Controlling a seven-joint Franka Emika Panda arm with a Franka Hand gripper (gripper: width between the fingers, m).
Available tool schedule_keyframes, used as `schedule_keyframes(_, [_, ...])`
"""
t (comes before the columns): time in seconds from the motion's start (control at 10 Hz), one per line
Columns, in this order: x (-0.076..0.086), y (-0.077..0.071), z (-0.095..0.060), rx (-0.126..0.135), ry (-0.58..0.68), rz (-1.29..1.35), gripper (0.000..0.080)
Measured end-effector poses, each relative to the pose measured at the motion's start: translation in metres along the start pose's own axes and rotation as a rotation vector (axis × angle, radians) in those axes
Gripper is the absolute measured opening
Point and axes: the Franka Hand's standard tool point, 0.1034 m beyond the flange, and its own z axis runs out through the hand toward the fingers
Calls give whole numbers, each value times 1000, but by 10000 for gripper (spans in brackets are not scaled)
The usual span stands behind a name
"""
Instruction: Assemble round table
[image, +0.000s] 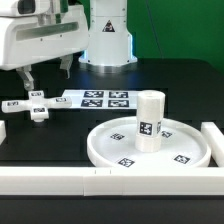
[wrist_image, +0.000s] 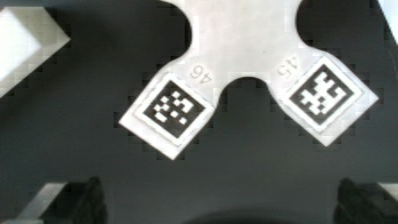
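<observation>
- Arm reached down; claw (image: 46, 74) spread wide, fingers pointing down, hovering above the cross-shaped foot (image: 35, 103) on the worktop (image: 60, 135).
- Leg (image: 150, 120) stood upright on the round disc (image: 98, 145), well apart from the foot.

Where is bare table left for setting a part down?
Bare table lies between the cross-shaped foot, round disc and near border block. Crowded: the foot beside the marker board under the open gripper; the disc carries the leg.

Marker board (image: 104, 98): lies flat on the bench, four tags facing up.
Border blocks (image: 55, 181): white, along the near edge and the exterior view's right.
Bench (image: 55, 140): black.
Backdrop (image: 180, 30): green.
</observation>
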Motion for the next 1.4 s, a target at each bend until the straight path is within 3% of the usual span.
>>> schedule_keyframes(0.2, [-7,0,3,-4,-2,-13,648])
schedule_keyframes(0.3, [-18,-3,9,-2,-7,-36,648])
schedule_keyframes(0.6, [-32,-7,22,18,-19,-46,648])
schedule_keyframes(1.4, [-40,-11,36,33,-31,-63,648])
